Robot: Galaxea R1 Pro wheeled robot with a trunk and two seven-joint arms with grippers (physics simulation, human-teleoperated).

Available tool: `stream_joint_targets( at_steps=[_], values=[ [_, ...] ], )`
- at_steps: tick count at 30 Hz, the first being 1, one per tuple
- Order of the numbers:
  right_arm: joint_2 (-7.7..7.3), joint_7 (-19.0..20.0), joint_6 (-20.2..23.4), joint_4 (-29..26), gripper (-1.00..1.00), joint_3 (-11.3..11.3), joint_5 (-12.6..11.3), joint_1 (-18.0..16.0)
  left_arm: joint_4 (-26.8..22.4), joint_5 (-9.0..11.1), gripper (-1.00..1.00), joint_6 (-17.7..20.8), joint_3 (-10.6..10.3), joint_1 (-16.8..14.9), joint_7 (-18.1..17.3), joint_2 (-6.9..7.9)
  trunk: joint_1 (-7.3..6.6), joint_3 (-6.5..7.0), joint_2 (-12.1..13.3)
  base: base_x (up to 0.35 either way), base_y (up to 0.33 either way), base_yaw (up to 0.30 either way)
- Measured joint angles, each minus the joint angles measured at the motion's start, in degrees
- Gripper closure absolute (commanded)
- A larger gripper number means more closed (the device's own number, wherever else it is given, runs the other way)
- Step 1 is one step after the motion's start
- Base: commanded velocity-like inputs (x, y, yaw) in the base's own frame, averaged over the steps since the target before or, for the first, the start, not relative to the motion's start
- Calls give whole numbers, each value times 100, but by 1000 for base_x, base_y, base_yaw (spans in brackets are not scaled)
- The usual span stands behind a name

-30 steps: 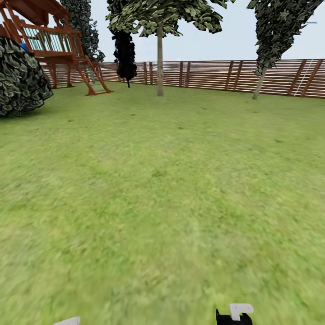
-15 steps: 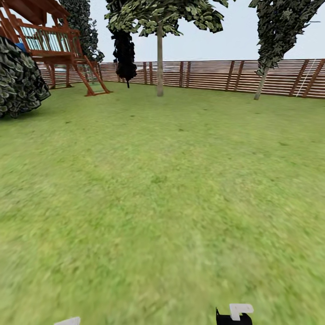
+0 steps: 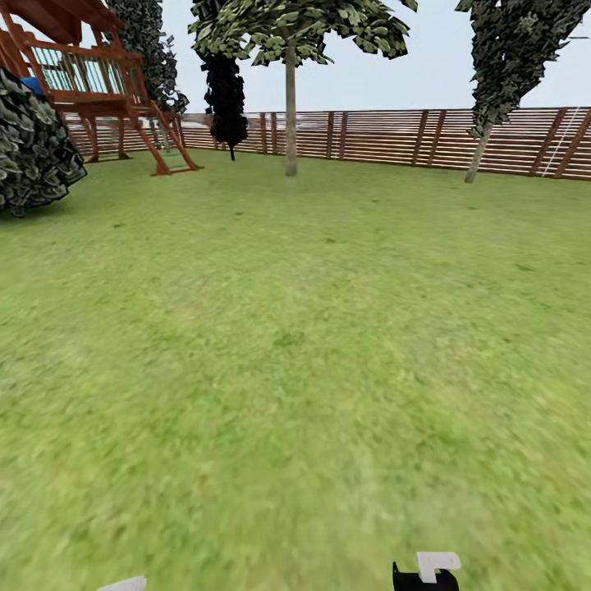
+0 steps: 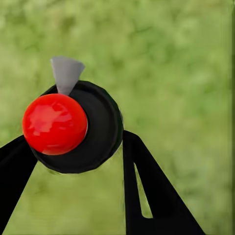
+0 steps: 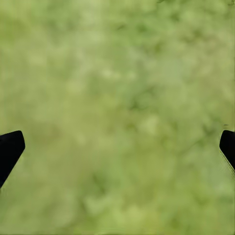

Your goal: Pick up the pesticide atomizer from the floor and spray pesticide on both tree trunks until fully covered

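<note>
The pesticide atomizer, a dark round bottle with a glossy red top and a grey nozzle, sits between the black fingers of my left gripper, which is shut on it above blurred grass. My right gripper hangs open over the lawn, its fingertips far apart with nothing between them. In the head view the garden lawn stretches ahead. A tree with a straight grey-tan trunk stands far off near the fence, about centre. No white specks show on that trunk.
A brown slat fence closes the far side. A wooden play structure and a big dark bush stand at the far left. A dark narrow tree and a leaning dark-leaved tree also line the fence. Open grass lies between.
The whole head view has shifted a little, with the bush and play structure sliding left, so the camera is moving. The arm parts at the bottom edge stay put.
</note>
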Motion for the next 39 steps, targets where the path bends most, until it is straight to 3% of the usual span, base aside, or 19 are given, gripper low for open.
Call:
stream_joint_targets(
  at_steps=[39],
  values=[
    [1,0,0,0,-100,2,0,0,0,0,100,0,0,0,0,0,0,0,0,340,0,0]
  ],
)
